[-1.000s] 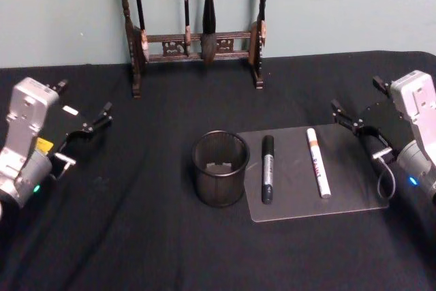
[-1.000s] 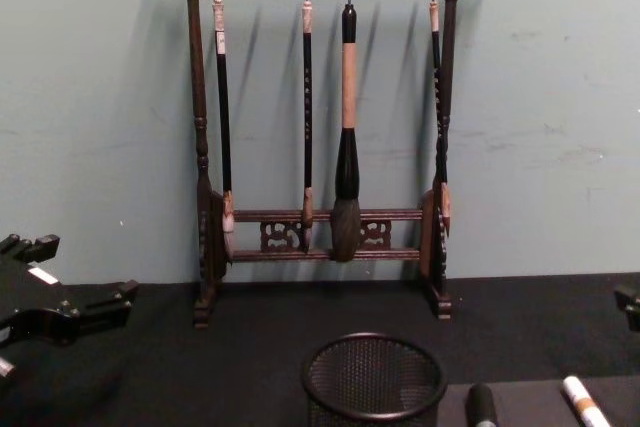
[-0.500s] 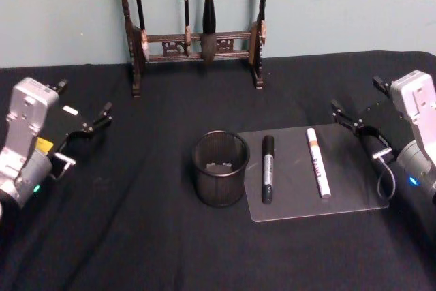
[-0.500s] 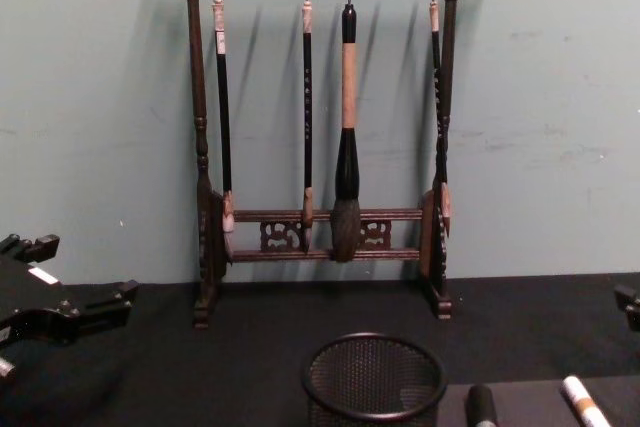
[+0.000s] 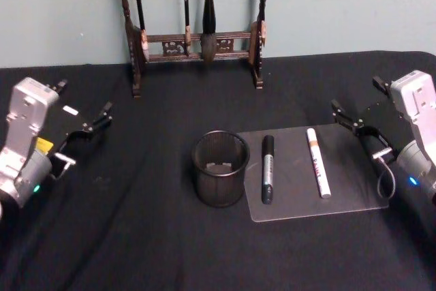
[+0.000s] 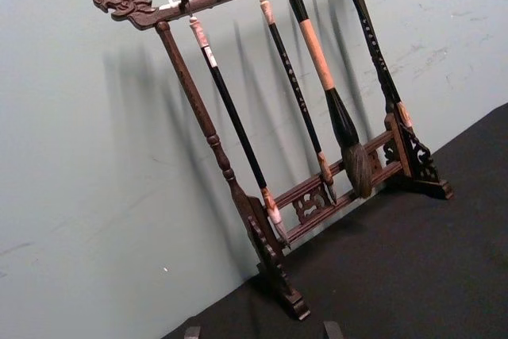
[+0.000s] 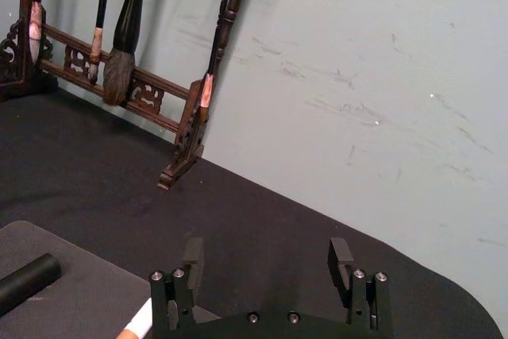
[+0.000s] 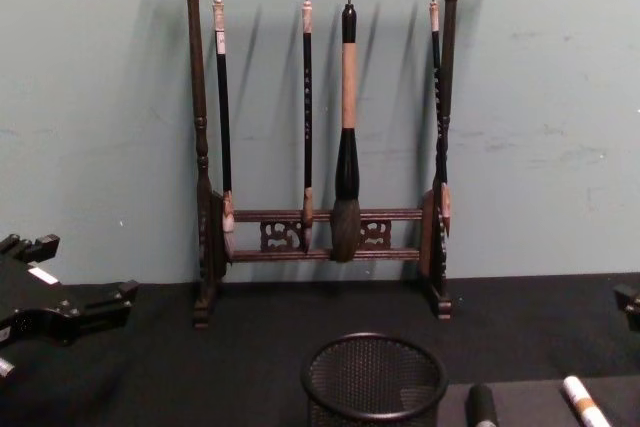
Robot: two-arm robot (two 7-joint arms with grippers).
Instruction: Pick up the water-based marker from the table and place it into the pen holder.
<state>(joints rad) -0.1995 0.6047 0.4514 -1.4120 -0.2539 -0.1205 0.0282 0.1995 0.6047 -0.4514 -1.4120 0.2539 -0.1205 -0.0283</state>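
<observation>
At the left edge, the left gripper hangs with fingers apart above the table. At centre stands the pen holder. Just right of it, a black marker and a white marker lie on a grey mat. At the right edge, the right gripper is likewise spread.

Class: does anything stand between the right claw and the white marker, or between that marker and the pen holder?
Nothing visible blocks the right claw from the white marker. The black marker lies flat between it and the pen holder.
</observation>
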